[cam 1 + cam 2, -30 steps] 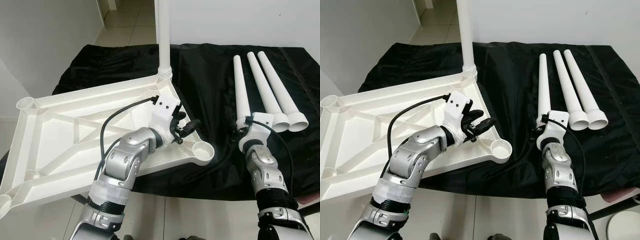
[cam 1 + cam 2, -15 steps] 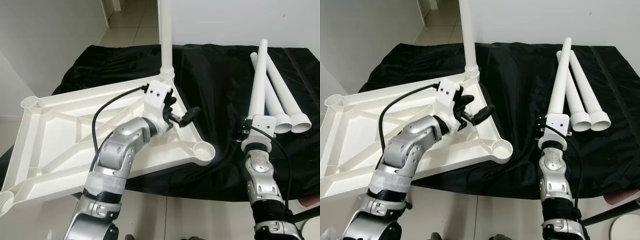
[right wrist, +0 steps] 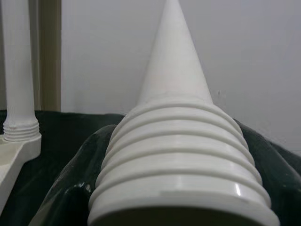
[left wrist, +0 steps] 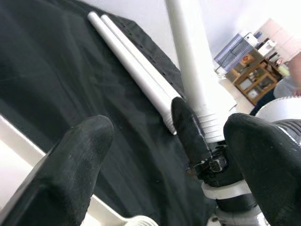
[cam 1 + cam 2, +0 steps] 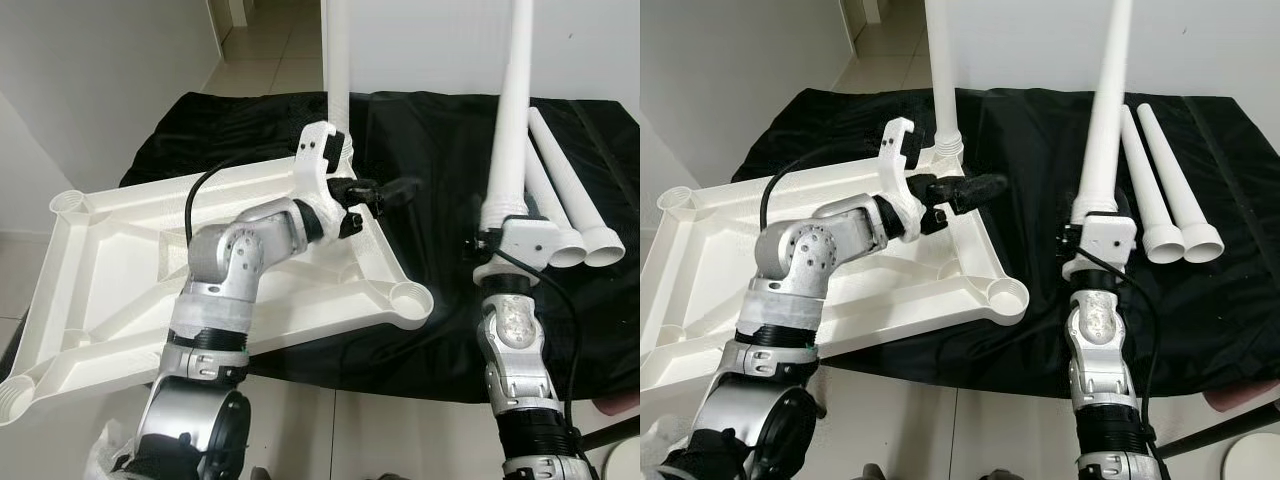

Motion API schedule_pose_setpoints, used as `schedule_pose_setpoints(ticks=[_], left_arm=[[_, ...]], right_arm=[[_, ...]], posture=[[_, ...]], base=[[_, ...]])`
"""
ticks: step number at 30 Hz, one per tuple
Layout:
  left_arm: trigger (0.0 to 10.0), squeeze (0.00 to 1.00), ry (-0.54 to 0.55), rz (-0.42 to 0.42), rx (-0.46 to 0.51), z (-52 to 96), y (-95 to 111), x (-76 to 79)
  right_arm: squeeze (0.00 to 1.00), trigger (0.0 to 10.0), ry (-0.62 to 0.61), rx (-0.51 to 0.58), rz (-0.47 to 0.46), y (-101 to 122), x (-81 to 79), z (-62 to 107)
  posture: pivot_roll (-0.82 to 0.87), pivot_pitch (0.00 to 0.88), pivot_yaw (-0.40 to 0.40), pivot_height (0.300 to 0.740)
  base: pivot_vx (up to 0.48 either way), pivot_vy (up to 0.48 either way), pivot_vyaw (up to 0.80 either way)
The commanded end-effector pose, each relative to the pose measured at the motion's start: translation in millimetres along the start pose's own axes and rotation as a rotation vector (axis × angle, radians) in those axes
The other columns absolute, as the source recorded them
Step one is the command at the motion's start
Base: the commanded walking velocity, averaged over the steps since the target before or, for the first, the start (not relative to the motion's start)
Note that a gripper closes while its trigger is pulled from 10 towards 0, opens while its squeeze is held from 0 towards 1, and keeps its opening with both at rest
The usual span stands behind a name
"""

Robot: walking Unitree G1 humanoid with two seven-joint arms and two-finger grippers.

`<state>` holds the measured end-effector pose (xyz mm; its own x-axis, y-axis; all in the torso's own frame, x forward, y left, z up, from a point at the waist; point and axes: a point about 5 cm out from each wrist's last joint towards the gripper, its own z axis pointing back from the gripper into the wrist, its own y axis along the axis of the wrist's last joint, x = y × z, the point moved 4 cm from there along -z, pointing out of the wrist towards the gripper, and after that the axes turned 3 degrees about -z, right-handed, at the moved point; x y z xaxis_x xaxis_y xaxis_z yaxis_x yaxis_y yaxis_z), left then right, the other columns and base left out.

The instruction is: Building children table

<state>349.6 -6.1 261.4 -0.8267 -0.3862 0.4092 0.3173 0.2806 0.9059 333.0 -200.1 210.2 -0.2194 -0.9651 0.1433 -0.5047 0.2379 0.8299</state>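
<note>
- Upside down on a black cloth (image 5: pixel 420 140) lies the white tabletop (image 5: pixel 110 270), its ribbed underside facing up and its round corner sockets showing.
- One mounted leg (image 5: pixel 942 70) stands upright in the tabletop's far corner socket, threaded end down.
- Near that same corner, the left gripper (image 5: pixel 385 192) hovers above the tabletop's edge, its two black fingers (image 4: pixel 80 160) spread apart with nothing between them.
- Well apart from the tabletop, over the cloth, the right gripper (image 5: pixel 1095 222) is closed around the threaded end of a held leg (image 5: pixel 1108 100), which points away from the robot with its narrow end tilted a little up.
- Seen along the right wrist, the held leg's ridged threads (image 3: pixel 176 165) sit between the dark fingers, and the mounted leg rises from its socket to one side.
- Two spare legs (image 5: pixel 565 200) lie side by side on the cloth, beyond the held leg from the tabletop, wide ends toward the robot.
- The near corner socket (image 5: pixel 408 300) of the tabletop is unfilled.
</note>
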Motion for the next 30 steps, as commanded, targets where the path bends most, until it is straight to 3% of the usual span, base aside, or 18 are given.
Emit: schedule_pose_setpoints(ticks=[1,7,8,11,12,14,15,17,21,30], left_arm=[[10.0,0.0,-0.047,-0.013,-0.008,0.6,7,-0.1],[10.0,0.0,-0.041,-0.031,0.003,-2.6,17,-2.2],[10.0,0.0,-0.062,0.003,0.026,-4.9,25,0.0],[10.0,0.0,-0.079,0.027,0.042,-6.5,31,1.9],[10.0,0.0,-0.101,0.047,0.055,-8.8,38,5.0],[10.0,0.0,-0.101,0.047,0.055,-8.8,38,5.0],[10.0,0.0,-0.179,0.086,0.092,-11.0,51,15.7],[10.0,0.0,-0.232,0.115,0.101,-10.9,55,22.6],[10.0,0.0,-0.293,0.146,0.112,-11.9,62,30.4],[10.0,0.0,-0.305,0.148,0.097,-17.4,66,31.5]], right_arm=[[0.0,10.0,0.058,0.084,0.008,16,-15.0,1.1],[0.0,10.0,0.141,0.136,-0.01,28,-31.2,-0.4],[0.0,10.0,0.191,0.181,0.035,36,-40.6,-1.3],[0.0,10.0,0.225,0.212,0.07,42,-47.1,-1.5],[0.0,10.0,0.278,0.25,0.103,49,-58.5,0.4],[0.0,10.0,0.278,0.25,0.103,49,-58.5,0.4],[0.0,10.0,0.356,0.298,0.142,56,-76.9,5.4],[0.0,10.0,0.384,0.32,0.167,57,-83.6,8.3],[0.0,10.0,0.405,0.347,0.201,58,-89.0,12.3],[0.0,10.0,0.411,0.39,0.253,62,-94.2,14.5]], posture=[[-0.05,0.0,0.054,0.74],[-0.05,0.0,0.051,0.74],[-0.05,0.0,0.052,0.74],[-0.05,0.0,0.052,0.74],[-0.05,0.0,0.053,0.74],[-0.05,0.0,0.053,0.74],[-0.06,0.0,0.056,0.74],[-0.06,0.0,0.058,0.74],[-0.06,0.0,0.057,0.74],[-0.06,0.0,0.07,0.74]], base=[[0.0,0.0,0.0],[0.0,0.0,0.0],[0.0,0.0,0.0],[0.0,0.0,0.0],[0.0,0.0,0.0],[0.0,0.0,0.0],[0.0,0.0,0.0],[0.0,0.0,0.0],[0.0,0.0,0.0],[0.0,0.0,0.0]])
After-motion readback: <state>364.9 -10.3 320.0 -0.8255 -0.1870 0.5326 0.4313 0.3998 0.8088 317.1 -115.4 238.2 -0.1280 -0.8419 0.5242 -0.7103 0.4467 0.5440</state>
